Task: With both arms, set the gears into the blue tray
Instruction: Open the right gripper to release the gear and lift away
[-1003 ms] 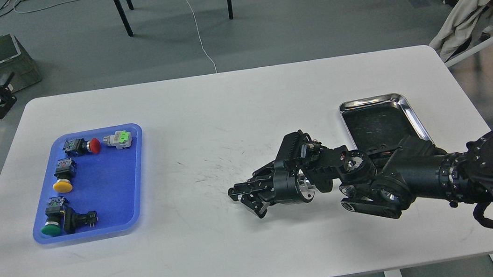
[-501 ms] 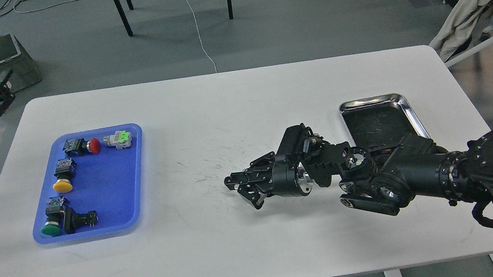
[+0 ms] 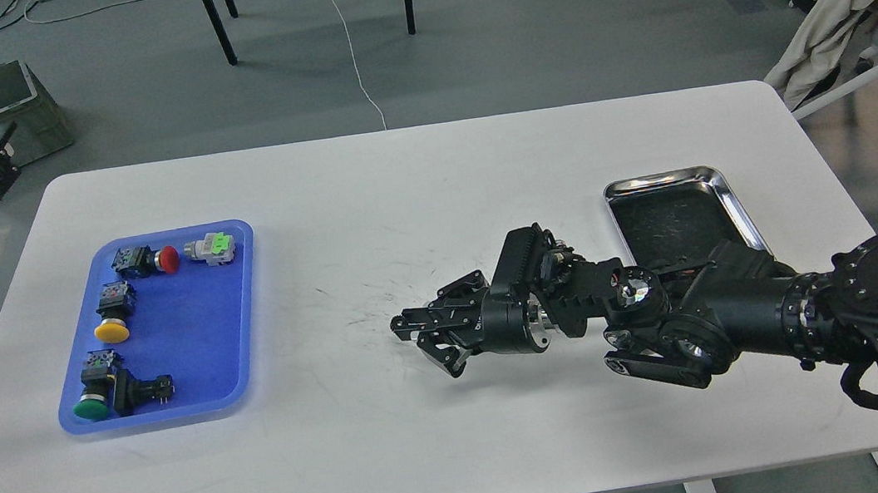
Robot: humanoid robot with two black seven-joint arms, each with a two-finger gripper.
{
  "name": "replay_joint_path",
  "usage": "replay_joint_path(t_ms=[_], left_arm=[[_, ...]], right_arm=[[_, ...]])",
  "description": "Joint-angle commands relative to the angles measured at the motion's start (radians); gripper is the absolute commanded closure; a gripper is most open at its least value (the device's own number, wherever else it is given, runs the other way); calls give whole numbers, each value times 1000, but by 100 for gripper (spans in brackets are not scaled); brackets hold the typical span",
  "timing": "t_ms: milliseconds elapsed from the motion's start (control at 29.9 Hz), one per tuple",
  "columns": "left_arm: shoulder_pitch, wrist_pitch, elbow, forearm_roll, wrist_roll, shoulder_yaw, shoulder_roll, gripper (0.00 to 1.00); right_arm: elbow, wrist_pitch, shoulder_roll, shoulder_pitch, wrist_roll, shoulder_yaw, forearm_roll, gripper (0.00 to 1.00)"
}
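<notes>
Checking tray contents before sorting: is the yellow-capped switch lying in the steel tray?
No, the yellow-capped switch lies in the blue tray, not the steel tray.

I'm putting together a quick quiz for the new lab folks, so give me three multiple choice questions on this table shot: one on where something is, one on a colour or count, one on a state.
1. Where does the steel tray lie on the white table?
A. right side
B. left side
C. stacked on the blue tray

2. Which cap colour is missing among the push-button switches in the blue tray?
A. red
B. yellow
C. orange

3. How does the right claw stand?
A. clamped on a switch
B. fingers nearly shut, over bare table
C. resting inside the steel tray

Answers: 1 A, it sits near the right edge. 2 C, the caps show red, yellow and green. 3 B, its fingers are nearly shut at mid-table.
</notes>
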Motion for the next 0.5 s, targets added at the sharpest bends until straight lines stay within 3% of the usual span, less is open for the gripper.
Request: replay_joint_path(t_ms=[0, 100, 301, 435, 468], left_arm=[[0, 0, 0, 0, 0, 0, 0, 1], [-1, 0, 0, 0, 0, -2, 0, 1], [-1, 0, 0, 0, 0, -8, 12, 1], [0, 0, -6, 0, 0, -8, 15, 1], [0, 0, -6, 0, 0, -6, 15, 1]], right_arm=[[-1, 3, 0, -4, -2, 0, 1, 77], [-2, 7, 0, -4, -10, 2, 5, 61], [-1, 7, 0, -4, -12, 3, 15, 46], [-2, 7, 0, -3, -15, 11, 24, 41], [-12, 7, 0, -3, -18, 26, 31, 34]])
